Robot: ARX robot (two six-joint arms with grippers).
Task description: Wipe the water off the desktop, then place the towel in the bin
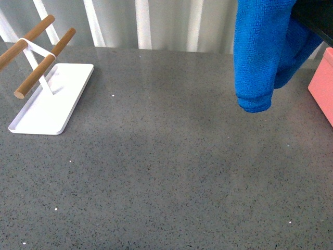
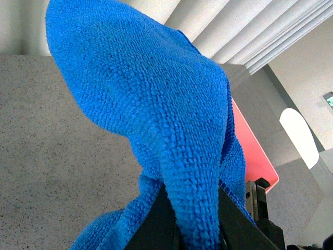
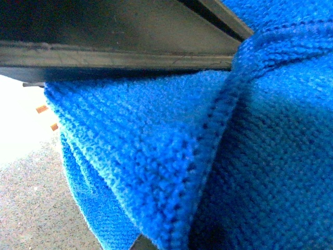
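The blue towel (image 1: 258, 52) hangs in the air at the far right, above the speckled dark-grey desktop (image 1: 166, 172) and just left of the pink bin (image 1: 323, 88), which is cut off by the frame edge. My left gripper (image 2: 195, 229) is shut on a thick fold of the towel (image 2: 156, 104), with dark fingers (image 2: 156, 226) on both sides of it; the bin (image 2: 255, 151) lies beyond. In the right wrist view the towel (image 3: 208, 156) fills the middle and right of the frame. My right gripper is shut on it, its jaws buried in the cloth. No water shows on the desktop.
A flat white tray (image 1: 52, 101) with two wooden rods (image 1: 44, 62) stands at the far left. Pale vertical blinds (image 1: 156, 23) run behind the desktop's far edge. A dark arm part (image 1: 315, 18) is at the top right corner.
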